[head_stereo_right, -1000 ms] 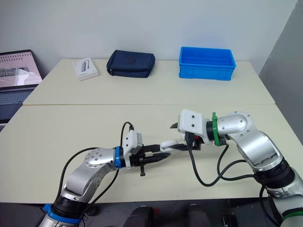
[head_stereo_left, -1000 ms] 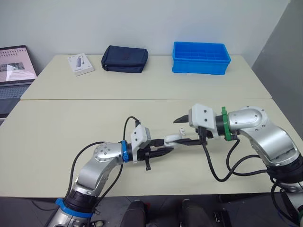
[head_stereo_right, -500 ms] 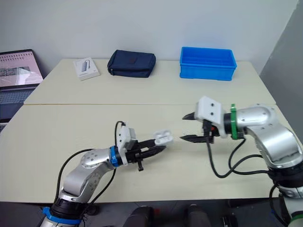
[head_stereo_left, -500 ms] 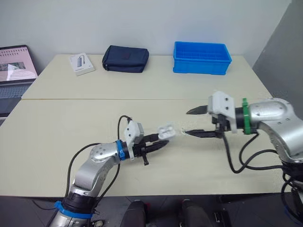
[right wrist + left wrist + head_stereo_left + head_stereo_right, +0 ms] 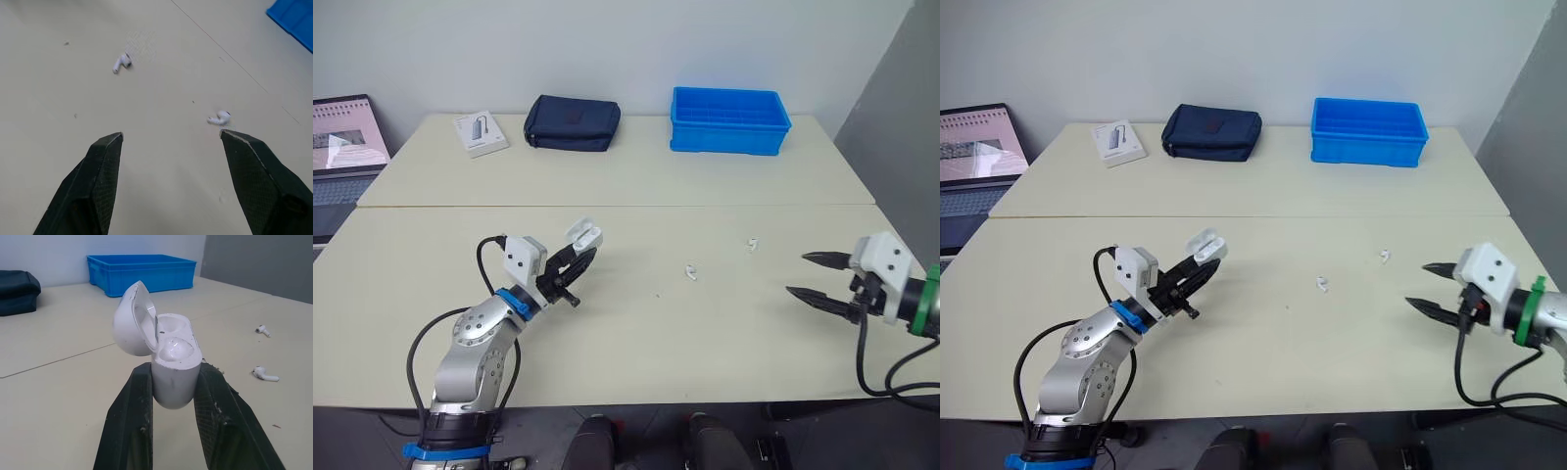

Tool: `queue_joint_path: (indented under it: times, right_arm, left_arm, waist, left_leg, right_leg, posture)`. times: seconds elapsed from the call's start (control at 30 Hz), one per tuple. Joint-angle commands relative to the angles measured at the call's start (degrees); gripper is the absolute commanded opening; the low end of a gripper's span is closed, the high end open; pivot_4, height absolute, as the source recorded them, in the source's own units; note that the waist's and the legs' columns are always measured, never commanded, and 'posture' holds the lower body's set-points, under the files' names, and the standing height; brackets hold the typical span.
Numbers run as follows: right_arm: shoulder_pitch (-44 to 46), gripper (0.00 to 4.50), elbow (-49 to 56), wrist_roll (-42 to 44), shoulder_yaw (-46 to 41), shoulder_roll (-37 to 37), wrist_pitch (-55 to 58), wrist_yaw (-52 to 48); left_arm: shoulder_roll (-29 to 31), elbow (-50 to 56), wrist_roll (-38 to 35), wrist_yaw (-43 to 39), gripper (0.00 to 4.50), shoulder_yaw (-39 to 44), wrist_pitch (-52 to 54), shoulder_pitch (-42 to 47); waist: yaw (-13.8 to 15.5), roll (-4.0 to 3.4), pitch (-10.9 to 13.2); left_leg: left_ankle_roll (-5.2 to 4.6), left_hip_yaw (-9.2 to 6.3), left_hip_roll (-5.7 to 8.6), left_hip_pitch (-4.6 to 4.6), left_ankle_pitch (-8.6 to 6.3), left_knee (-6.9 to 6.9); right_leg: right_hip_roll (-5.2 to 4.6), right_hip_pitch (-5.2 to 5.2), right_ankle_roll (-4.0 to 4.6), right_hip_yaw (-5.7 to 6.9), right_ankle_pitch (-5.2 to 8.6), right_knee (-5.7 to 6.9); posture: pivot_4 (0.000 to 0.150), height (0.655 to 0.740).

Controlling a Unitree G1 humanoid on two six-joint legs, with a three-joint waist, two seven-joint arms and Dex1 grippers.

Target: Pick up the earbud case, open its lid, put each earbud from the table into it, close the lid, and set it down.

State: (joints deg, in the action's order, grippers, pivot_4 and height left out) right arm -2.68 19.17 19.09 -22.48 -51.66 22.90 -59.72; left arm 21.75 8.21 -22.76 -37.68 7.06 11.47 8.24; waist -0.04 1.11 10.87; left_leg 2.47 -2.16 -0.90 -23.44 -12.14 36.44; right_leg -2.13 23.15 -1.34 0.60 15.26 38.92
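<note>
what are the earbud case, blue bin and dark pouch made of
The earbud case: likely hard smooth white plastic; slight sheen inside its open lid, some scuffs.
The blue bin: probably rigid moulded plastic; uniform colour, stiff straight walls.
The dark pouch: seemingly woven fabric; matte, soft rounded edges.

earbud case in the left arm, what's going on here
The left end effector holds the earbud case off the table with its lid open and both slots empty. The two earbuds lie on the table between the arms, not yet picked up. The right end effector is open and empty, out to the right of them.
</note>
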Motion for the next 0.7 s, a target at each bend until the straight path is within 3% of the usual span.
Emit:
queue_joint_path:
  times: [0.03,0.47,0.7]
  right_arm:
    - [-2.16,4.48,0.4,0.84,-3.19,-1.17,-1.21,-0.69]
    - [-1.83,4.5,3.32,1.5,0.27,-1.28,1.27,1.03]
    - [7.52,4.5,7.57,-0.95,14.02,7.24,9.8,13.46]
  left_arm:
    - [0.1,2.91,-0.48,0.54,0.78,0.55,-0.85,-0.13]
    - [0.96,2.87,-0.35,0.79,0.78,0.62,-0.69,-1.07]
    - [1.07,2.6,0.07,0.7,0.78,0.06,-0.59,-0.86]
  waist:
    - [-0.01,0.0,0.0]
    - [-0.01,0.01,0.0]
    - [-0.21,0.06,-0.04]
  left_leg:
    - [0.0,0.0,0.0,0.0,0.0,0.0]
    - [0.0,0.02,0.01,0.0,0.0,0.0]
    - [0.0,0.02,-0.03,0.03,0.0,0.0]
  right_leg:
    - [0.0,0.0,0.0,0.0,0.0,0.0]
    - [0.0,0.0,0.0,-0.01,0.0,-0.01]
    - [0.04,0.0,0.0,-0.02,0.0,0.01]
  posture:
    - [0.15,0.7218]
    - [0.15,0.7218]
    - [0.15,0.7218]
